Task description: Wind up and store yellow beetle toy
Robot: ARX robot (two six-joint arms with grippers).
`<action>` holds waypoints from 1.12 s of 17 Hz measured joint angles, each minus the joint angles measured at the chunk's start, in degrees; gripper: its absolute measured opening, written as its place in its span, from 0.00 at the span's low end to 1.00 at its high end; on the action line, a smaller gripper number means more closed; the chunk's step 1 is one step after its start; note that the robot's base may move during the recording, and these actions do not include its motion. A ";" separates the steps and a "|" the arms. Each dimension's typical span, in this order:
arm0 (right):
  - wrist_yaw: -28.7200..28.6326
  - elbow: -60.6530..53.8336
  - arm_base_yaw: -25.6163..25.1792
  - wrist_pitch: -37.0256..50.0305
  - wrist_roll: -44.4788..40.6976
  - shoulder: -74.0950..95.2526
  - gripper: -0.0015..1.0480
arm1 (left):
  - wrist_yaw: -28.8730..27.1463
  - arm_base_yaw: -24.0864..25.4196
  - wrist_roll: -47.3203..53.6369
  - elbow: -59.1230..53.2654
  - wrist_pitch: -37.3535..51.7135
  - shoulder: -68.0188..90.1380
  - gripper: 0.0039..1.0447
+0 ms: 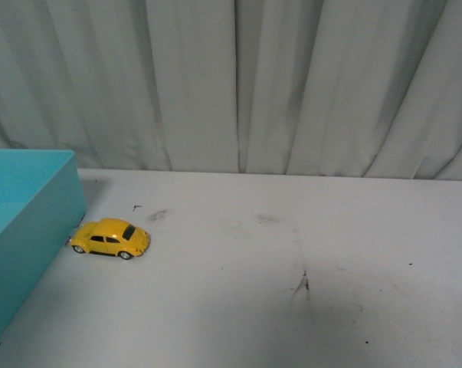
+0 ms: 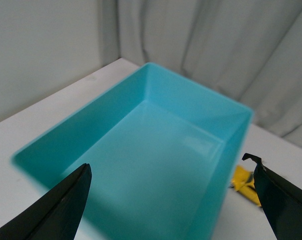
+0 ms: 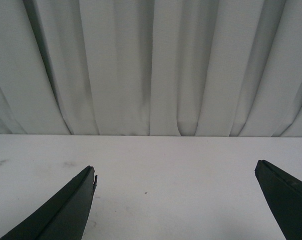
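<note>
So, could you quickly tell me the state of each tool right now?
Left tool: open, holding nothing.
Right tool: open, holding nothing.

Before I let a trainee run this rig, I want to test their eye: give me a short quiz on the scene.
1. Where does the yellow beetle toy stand relative to the teal box?
2. True or false: the right gripper is shut on the toy.
3. The left gripper, open, looks down into: A the teal box, B a bowl, C a drawer.
Key: 1, on the table, close beside the box, outside it. 2, false: it is open and empty. 3, A.
</note>
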 joint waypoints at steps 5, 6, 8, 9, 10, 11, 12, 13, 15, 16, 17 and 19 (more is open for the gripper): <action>0.02 0.00 0.00 0.02 0.00 -0.02 0.94 | 28.17 4.83 12.57 25.81 37.07 52.00 0.94; 0.02 0.00 0.00 0.02 0.00 -0.02 0.94 | 32.24 4.61 15.41 28.85 38.66 56.35 0.94; 0.02 0.00 0.00 0.02 0.00 -0.02 0.94 | 38.62 4.79 20.72 35.26 36.63 64.63 0.94; 0.02 0.00 0.00 0.02 0.00 -0.02 0.94 | 40.98 4.92 22.34 37.62 35.10 67.78 0.94; 0.02 0.00 0.00 0.02 0.00 -0.02 0.94 | 43.36 4.87 24.17 39.71 33.48 70.49 0.94; 0.02 0.00 0.00 0.02 0.00 -0.02 0.94 | 44.41 4.79 25.38 40.61 32.70 71.73 0.94; 0.02 0.00 0.00 0.02 0.00 -0.02 0.94 | 44.94 4.74 25.77 41.03 32.28 72.28 0.94; 0.02 0.00 0.00 0.04 0.00 -0.02 0.94 | 46.05 4.61 26.47 41.88 31.23 73.26 0.94; 0.02 0.00 0.00 0.02 0.00 -0.02 0.94 | 48.96 4.00 28.94 43.78 29.22 75.28 0.94; 0.02 0.00 0.00 0.02 0.00 -0.02 0.94 | 51.63 2.97 31.12 45.99 26.60 76.59 0.94; 0.02 0.00 0.00 0.02 0.00 -0.02 0.94 | 55.01 1.09 34.73 49.62 22.23 77.83 0.94; 0.02 0.00 0.00 0.02 0.00 -0.02 0.94 | 59.65 -2.34 43.91 56.70 9.51 79.91 0.94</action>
